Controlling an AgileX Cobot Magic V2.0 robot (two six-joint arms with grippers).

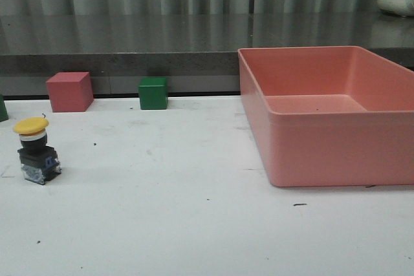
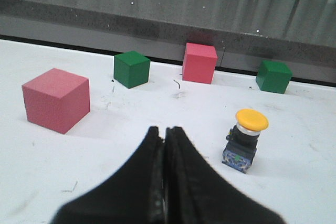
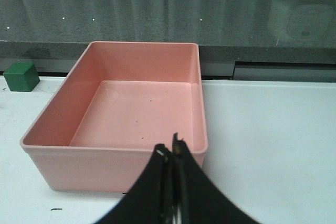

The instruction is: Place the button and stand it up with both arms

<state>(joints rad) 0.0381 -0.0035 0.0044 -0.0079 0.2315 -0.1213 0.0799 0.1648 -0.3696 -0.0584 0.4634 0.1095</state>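
You are looking at the small push-button with the yellow mushroom cap, white collar and black blocky body [image 1: 37, 150], standing upright on its bluish-clear base at the far left of the white bench [image 1: 194, 224]. It rests cap-up on its own, with nothing touching it, so by my reading the standing part of the task is already satisfied where it sits.

Your left hand [image 2: 165, 135] is clenched, its black fingers pressed together and holding nothing. It hangs just beside the button and apart from it, which suggests it is clear of the part rather than gripping it. Your right hand [image 3: 172, 148] is likewise clenched and holds nothing, poised over the near wall of the open salmon-pink plastic bin [image 1: 323, 140], well apart from the button.

The pink cube [image 1: 69, 91] and the green cube [image 1: 153, 93] sit back near the grey ledge, away from the button, so they pose no obstruction. Whether the bin matters to the task you cannot tell from here; nothing lies inside it.
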